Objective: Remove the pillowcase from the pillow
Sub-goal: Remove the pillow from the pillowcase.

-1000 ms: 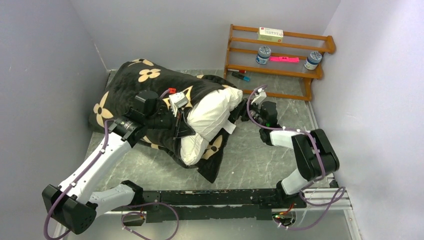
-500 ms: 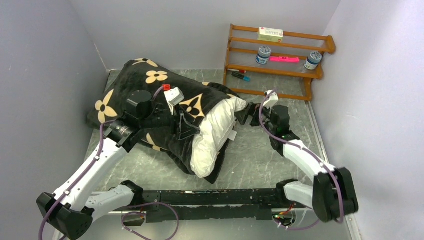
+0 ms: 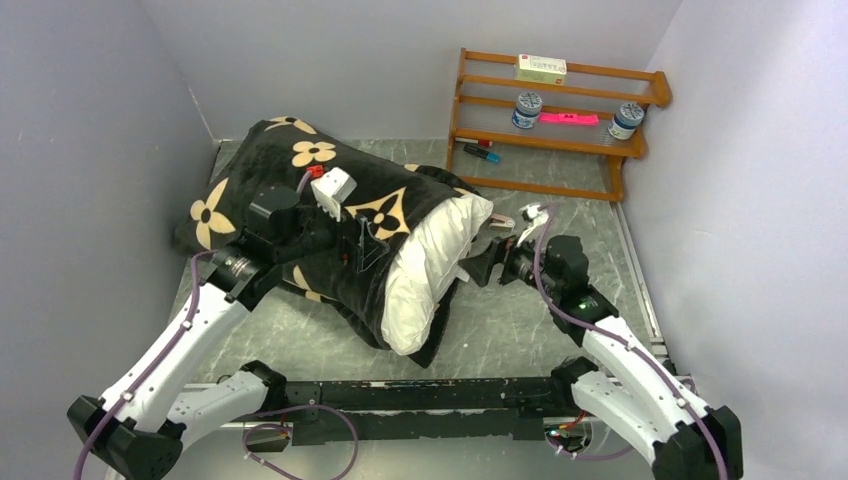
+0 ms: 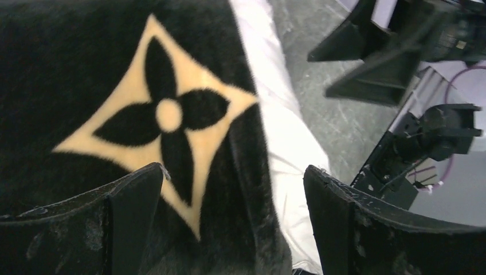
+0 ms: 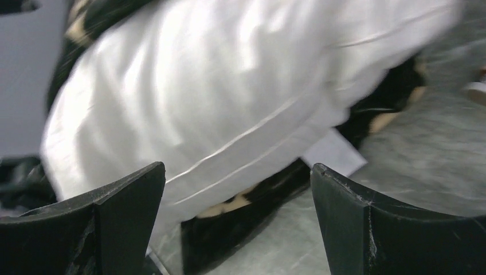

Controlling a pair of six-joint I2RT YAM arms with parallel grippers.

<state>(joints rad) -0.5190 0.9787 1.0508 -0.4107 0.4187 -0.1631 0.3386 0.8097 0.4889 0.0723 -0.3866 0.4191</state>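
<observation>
Your left gripper [image 4: 235, 177] and right gripper [image 5: 238, 172] gape empty; black flower-printed plush pillowcase [image 3: 290, 190] covers plump white pillow [image 3: 430, 262] except its right end.

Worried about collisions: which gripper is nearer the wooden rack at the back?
Right. The right gripper is in front of the wooden rack, beside the bare end of the pillow; the left gripper is over the pillowcase, farther left.

1. The pillow [image 3: 437, 262] is mostly hidden inside the pillowcase [image 3: 250, 160]; only its end toward 4 o'clock shows.
2. The right wrist view shows the pillow blurred.
3. The left wrist view cuts the pillowcase off at 9 and 12 o'clock.
4. The print on the box [image 3: 540, 68] on the shelf [image 3: 560, 143] is too small to read.
</observation>
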